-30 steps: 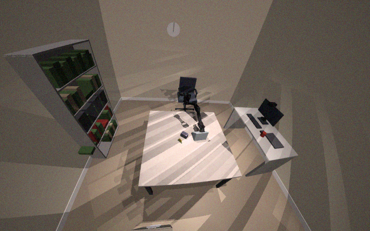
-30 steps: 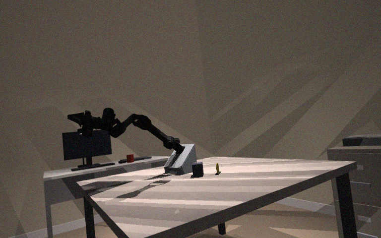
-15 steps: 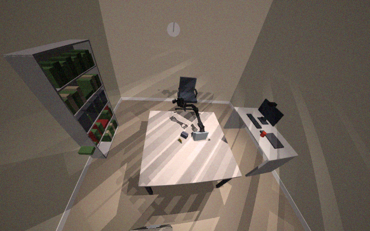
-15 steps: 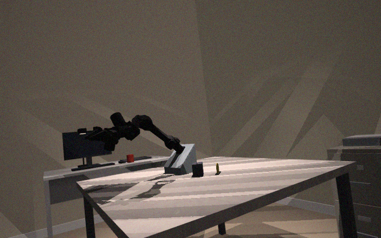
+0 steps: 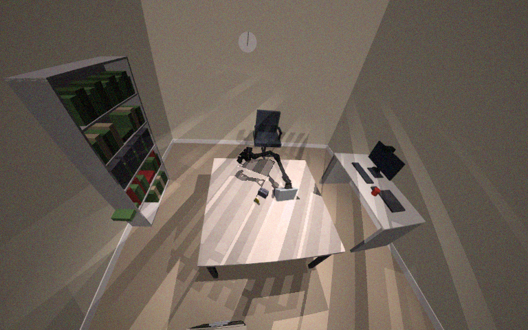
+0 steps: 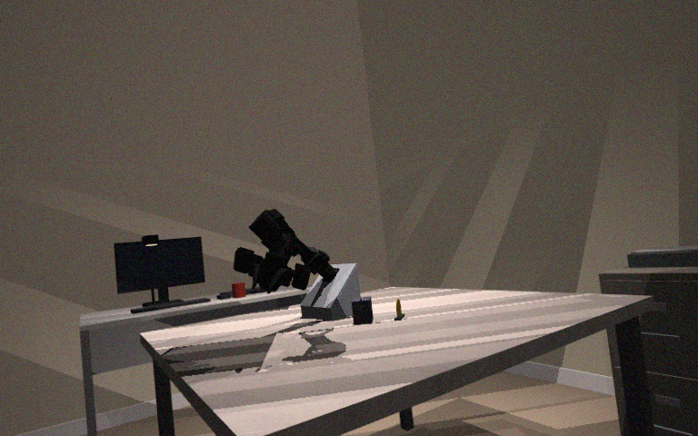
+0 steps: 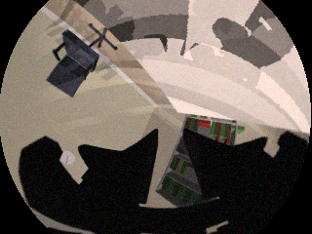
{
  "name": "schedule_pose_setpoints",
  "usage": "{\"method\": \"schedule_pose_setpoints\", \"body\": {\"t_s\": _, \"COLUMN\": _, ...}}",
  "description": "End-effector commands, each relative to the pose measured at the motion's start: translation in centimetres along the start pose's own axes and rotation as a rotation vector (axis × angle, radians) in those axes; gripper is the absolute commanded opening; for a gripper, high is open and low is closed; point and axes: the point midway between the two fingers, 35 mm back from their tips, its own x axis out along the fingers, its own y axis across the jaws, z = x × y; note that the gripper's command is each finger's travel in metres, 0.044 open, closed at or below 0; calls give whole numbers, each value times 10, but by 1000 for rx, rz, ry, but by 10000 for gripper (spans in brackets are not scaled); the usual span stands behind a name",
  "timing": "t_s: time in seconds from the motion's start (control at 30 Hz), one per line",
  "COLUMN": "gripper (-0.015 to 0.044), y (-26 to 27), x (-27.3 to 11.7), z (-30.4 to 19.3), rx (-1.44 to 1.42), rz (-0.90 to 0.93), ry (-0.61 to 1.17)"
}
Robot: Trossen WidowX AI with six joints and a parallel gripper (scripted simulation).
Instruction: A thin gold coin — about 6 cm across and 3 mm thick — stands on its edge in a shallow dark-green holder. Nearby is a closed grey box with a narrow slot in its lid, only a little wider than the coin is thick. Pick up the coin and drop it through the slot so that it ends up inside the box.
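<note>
Gold disc-shaped coin [image 6: 397, 307], upright, edge-on

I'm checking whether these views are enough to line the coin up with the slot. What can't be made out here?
- Slot in the grey box: too small and dark in the top and exterior views.
- Coin: only a yellow sliver in the exterior view, so its facing is unclear.
- Holder: a dark speck under the coin.
- Wrist view: the gripper faces the bookshelf, so coin and box are out of frame.

Gold coin [image 6: 397, 307] upright on edge in dark-green holder [image 6: 398, 318], just beside closed grey box [image 6: 362, 312]
</note>
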Motion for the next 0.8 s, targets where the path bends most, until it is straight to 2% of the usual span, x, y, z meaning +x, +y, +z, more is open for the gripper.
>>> {"method": "schedule_pose_setpoints", "body": {"t_s": 0.0, "gripper": 161, "y": -74, "x": -18, "z": 1, "rx": -159, "rz": -180, "ry": -39}}
{"method": "schedule_pose_setpoints", "body": {"t_s": 0.37, "gripper": 161, "y": -232, "x": -112, "z": 26, "rx": -650, "rz": -622, "ry": -63}}
{"method": "schedule_pose_setpoints", "body": {"t_s": 0.57, "gripper": 161, "y": -298, "x": -192, "z": 51, "rx": -1000, "rz": -867, "ry": -19}}
{"method": "schedule_pose_setpoints", "body": {"t_s": 0.77, "gripper": 161, "y": -337, "x": -279, "z": 87, "rx": -1409, "rz": -1089, "ry": 64}}
